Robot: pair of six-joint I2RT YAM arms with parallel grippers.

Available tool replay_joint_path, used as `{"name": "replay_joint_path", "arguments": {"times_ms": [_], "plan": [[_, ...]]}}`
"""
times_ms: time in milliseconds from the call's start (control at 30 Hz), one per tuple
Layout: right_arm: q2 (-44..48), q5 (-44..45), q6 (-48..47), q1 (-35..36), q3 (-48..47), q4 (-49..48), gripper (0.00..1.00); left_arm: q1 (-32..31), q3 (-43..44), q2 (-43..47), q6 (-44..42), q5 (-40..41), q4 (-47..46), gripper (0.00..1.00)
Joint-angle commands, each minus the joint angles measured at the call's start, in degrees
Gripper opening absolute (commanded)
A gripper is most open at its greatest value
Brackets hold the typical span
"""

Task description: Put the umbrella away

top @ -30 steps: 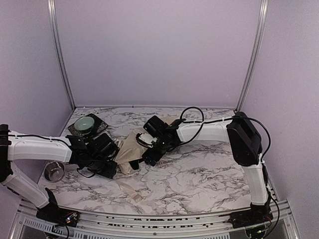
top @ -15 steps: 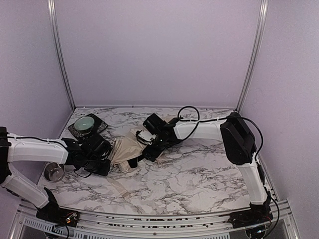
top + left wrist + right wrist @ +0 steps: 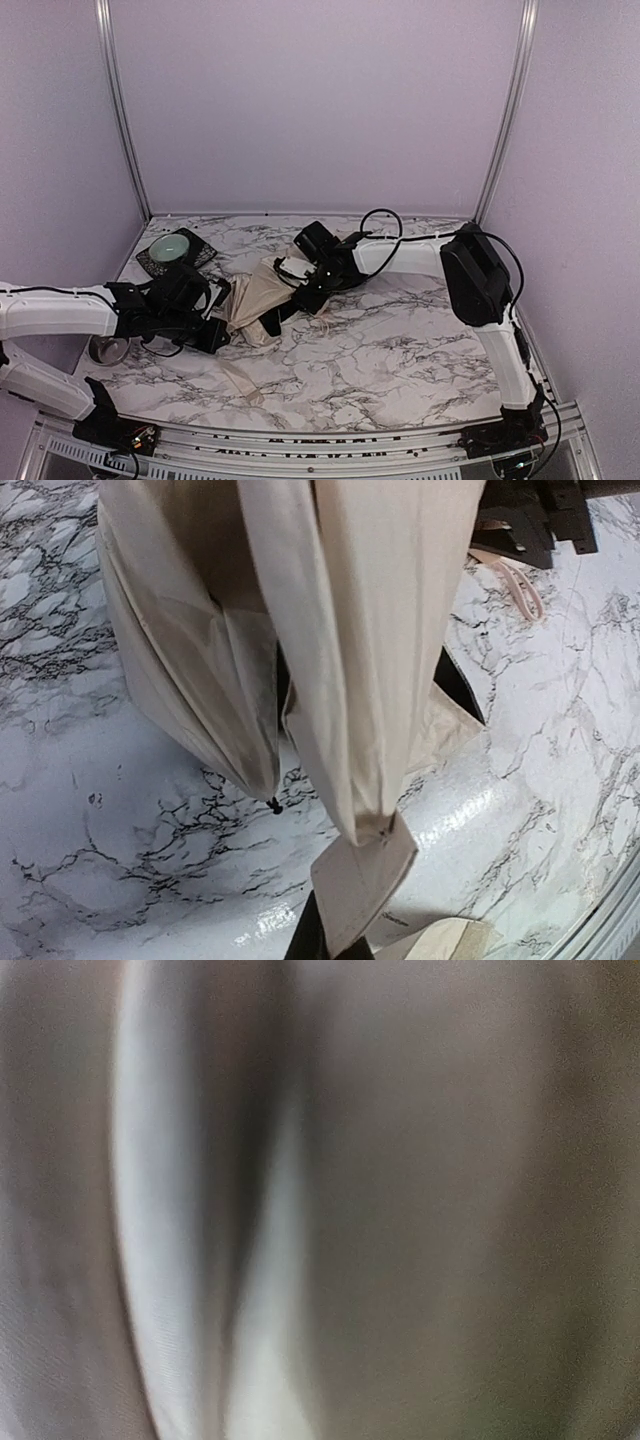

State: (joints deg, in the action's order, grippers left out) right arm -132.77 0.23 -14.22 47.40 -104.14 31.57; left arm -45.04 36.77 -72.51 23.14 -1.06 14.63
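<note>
The umbrella (image 3: 258, 298) lies as a crumpled cream-beige bundle at the middle left of the marble table (image 3: 400, 350). My left gripper (image 3: 220, 320) is at its left end. In the left wrist view this gripper (image 3: 350, 920) is shut on a flat tab at the tip of one fabric fold, and the umbrella (image 3: 350, 630) hangs away from it. A black strip (image 3: 455, 685) shows under the cloth. My right gripper (image 3: 298, 293) presses into the bundle's right side. Blurred umbrella fabric (image 3: 400, 1210) fills the right wrist view and hides the fingers.
A small steel bowl (image 3: 105, 350) stands by the left edge, under the left arm. A pale green dish on a dark mat (image 3: 172, 247) sits at the back left. A loose cream strip (image 3: 240, 378) lies on the marble in front of the bundle.
The left jaws have shut on the fabric tab and the left gripper has stayed in about the same place. The right gripper has shifted toward the back of the table.
</note>
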Motion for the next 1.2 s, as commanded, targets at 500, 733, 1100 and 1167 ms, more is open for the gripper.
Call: {"name": "replay_joint_path", "arguments": {"times_ms": [500,733,1100,1167], "plan": [[12.9,-9.4,-0.6,-4.3,11.6,-6.6,0.00,0.7,-3.5,3.6,-1.1,-17.6,-10.8,0.00],[19.9,-10.7,1.3,-6.4,13.5,-10.8,0.00,0.7,-0.8,-1.3,-3.6,-18.9,-13.2,0.00],[33.5,-15.9,0.0,-8.6,12.5,-14.4,0.00,2.5,9.8,-11.9,-8.8,-17.9,-19.5,0.00],[35.9,-16.5,-1.2,-8.7,12.3,-13.7,0.00,2.7,12.5,-13.9,-10.8,-16.1,-19.7,0.00]]}}
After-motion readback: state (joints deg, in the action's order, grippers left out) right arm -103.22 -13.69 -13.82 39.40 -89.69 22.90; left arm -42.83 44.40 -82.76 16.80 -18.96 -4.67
